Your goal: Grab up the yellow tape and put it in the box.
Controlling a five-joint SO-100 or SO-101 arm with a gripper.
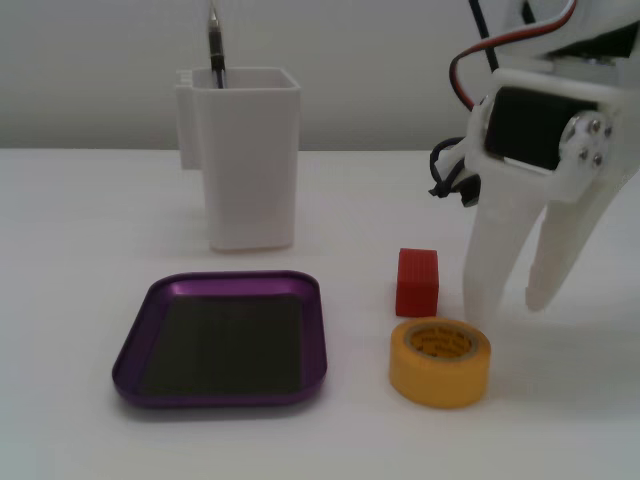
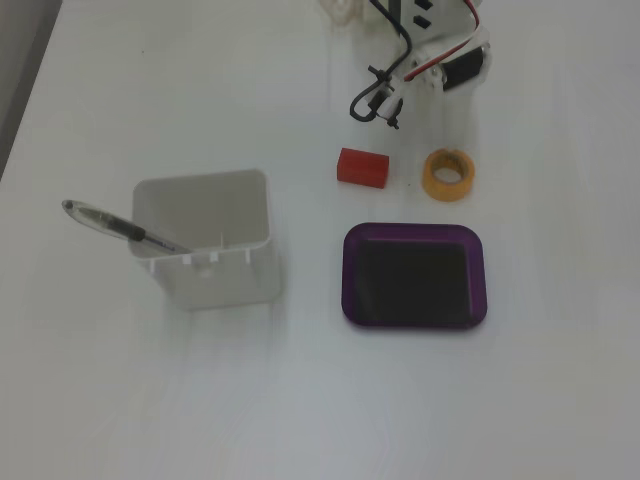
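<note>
Right now I see the white surface [image 1: 90,300] carrying everything, with my arm's end effector [image 1: 508,305] hanging over its right side in the low fixed view, two white fingers [image 1: 488,270] pointing down and spread apart, nothing between them. Its tips sit just behind and to the right of the yellow tape [image 1: 440,361], not touching it as far as I can tell. A tall white container [image 1: 247,160] stands at the back left with a pen [image 2: 118,226] leaning in it. Nearer the camera lies the box [image 1: 135,345], purple-rimmed and dark inside. That roll rests flat on the surface, to the right of the box and well clear of it, with a small red block [image 1: 417,281] just behind it.
</note>
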